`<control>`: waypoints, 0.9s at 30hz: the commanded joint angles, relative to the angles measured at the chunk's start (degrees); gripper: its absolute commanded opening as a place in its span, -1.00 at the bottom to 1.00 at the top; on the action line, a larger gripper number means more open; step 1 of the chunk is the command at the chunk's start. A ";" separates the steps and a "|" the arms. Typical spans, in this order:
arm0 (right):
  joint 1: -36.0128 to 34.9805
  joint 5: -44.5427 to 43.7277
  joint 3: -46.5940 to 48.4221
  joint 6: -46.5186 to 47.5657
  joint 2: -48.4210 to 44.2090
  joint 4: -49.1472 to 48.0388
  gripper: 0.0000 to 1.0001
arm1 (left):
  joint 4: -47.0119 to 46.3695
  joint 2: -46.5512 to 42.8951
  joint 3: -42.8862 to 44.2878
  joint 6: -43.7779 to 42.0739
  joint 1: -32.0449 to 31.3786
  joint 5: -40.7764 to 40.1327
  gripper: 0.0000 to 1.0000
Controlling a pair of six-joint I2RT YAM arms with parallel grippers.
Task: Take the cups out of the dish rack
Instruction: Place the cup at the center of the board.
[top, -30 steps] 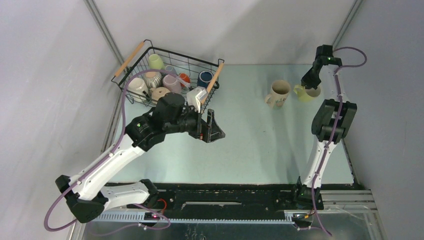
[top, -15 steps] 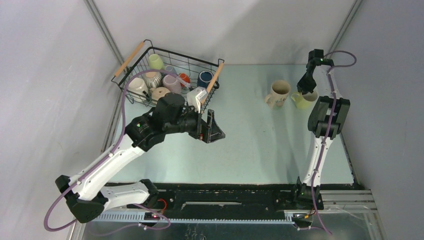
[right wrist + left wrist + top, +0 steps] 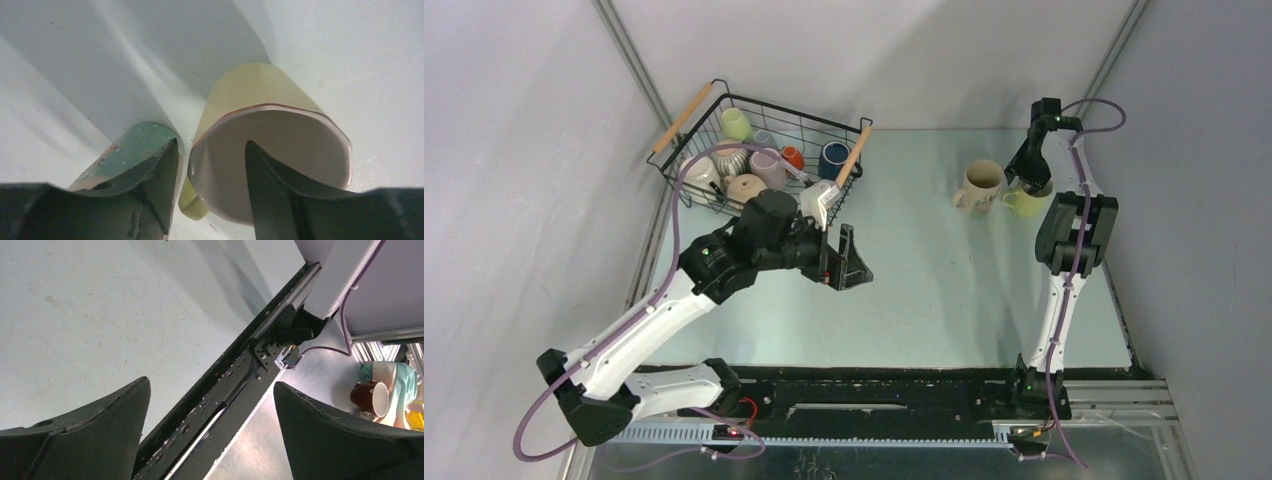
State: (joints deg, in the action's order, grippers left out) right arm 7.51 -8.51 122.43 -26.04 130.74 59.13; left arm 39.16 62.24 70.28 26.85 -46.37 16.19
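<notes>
Right claw [image 3: 210, 146] newly ajar astride cup [image 3: 260, 85]

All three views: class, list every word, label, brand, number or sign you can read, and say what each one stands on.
No words, numbers, brands or signs can be read in any view.
Mug beside the yellow cup: a small printed figure, a picture only, no letters legible.
Cups in the rack: too small to tell whether any carry markings.

Yellow cup [image 3: 260, 85] — white inside, thin red rim line. Neighbour cup [image 3: 132, 147] green, white-dotted. Dish rack [image 3: 796, 112] — black wire.
</notes>
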 commanded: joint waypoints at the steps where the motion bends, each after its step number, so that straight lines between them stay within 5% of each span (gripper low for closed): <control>1: -0.21 -0.10 2.79 -0.28 -3.19 1.26 0.24 | -0.41 -1.02 -1.59 -1.30 -0.49 -0.65 1.00; 13: -0.41 -2.01 -6.25 -1.23 -19.24 1.34 0.55 | 1.33 -1.00 0.64 -1.25 -0.52 -2.63 1.00; 27: -4.63 12.30 -35.60 -0.44 -50.78 -8.05 0.63 | 0.35 2.40 6.80 1.06 -0.48 -10.62 1.00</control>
State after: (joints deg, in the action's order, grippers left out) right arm 5.41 -1.69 92.53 -26.70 87.64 54.63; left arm 41.30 63.37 71.35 27.00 -46.39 9.63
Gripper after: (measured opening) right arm 0.811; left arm 0.996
